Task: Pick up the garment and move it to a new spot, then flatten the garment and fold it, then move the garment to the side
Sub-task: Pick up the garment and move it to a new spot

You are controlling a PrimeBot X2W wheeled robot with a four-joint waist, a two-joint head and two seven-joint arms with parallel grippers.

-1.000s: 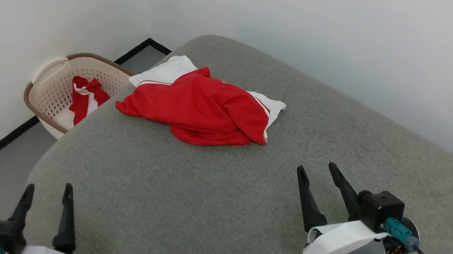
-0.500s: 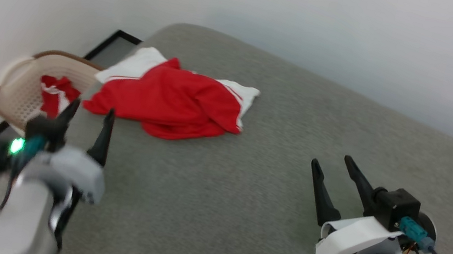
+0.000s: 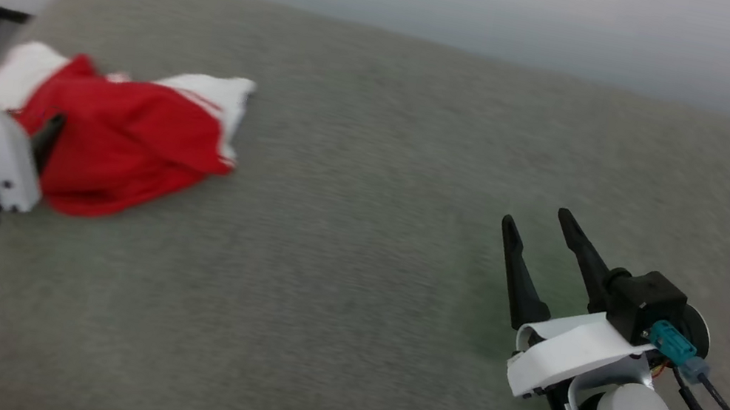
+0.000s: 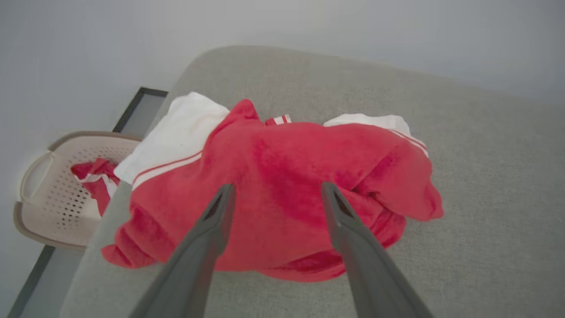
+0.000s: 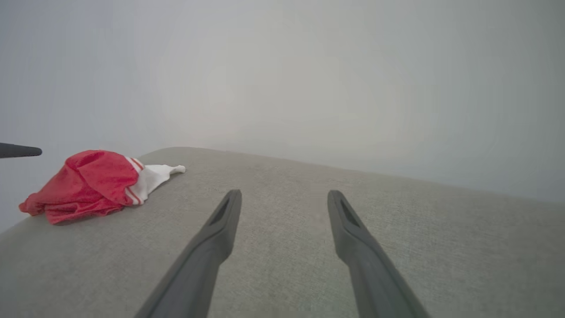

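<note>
One crumpled garment (image 4: 287, 145), left claw (image 4: 278, 187) spread near it (right claw (image 3: 536, 216) spread too); one basket (image 4: 53, 198)

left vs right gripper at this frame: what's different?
The left gripper is aimed at the garment, close up; the right gripper at bare grey cushion. The left gripper's fingers frame the garment; the right gripper stands well away from it. Both open, holding nothing.
</note>
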